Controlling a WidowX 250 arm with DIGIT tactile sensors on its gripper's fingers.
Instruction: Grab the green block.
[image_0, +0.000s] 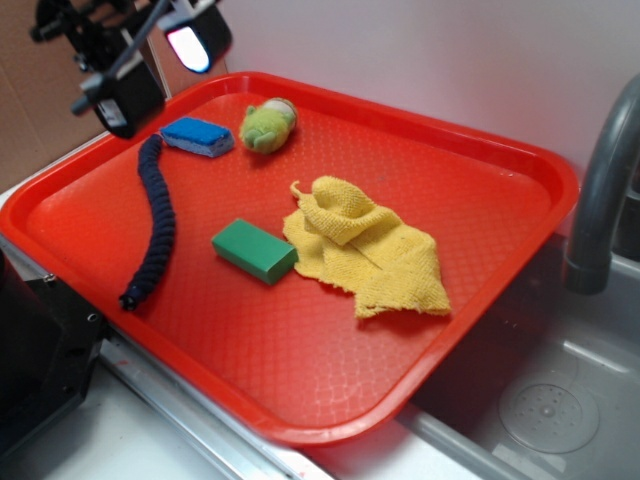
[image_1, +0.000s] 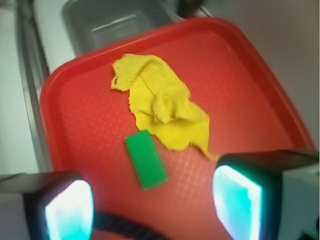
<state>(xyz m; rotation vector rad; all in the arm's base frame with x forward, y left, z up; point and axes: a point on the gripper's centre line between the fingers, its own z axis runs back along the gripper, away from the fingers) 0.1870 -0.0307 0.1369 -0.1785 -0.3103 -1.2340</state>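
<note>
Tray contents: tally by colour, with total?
Green: 2, the green block and the plush toy
Blue: 2, the sponge and the dark braided rope
Yellow: 1, the cloth
Total: 5, all on the red tray

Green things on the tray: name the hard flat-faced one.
The green block, a smooth emerald brick beside the yellow cloth; the plush toy is fuzzy, round, yellow-green.

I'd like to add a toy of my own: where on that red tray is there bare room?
The red tray is bare across its near end, below the green block and yellow cloth, and along the far side behind the cloth. The corner under the gripper is crowded: blue sponge, plush toy, dark braided rope.
</note>
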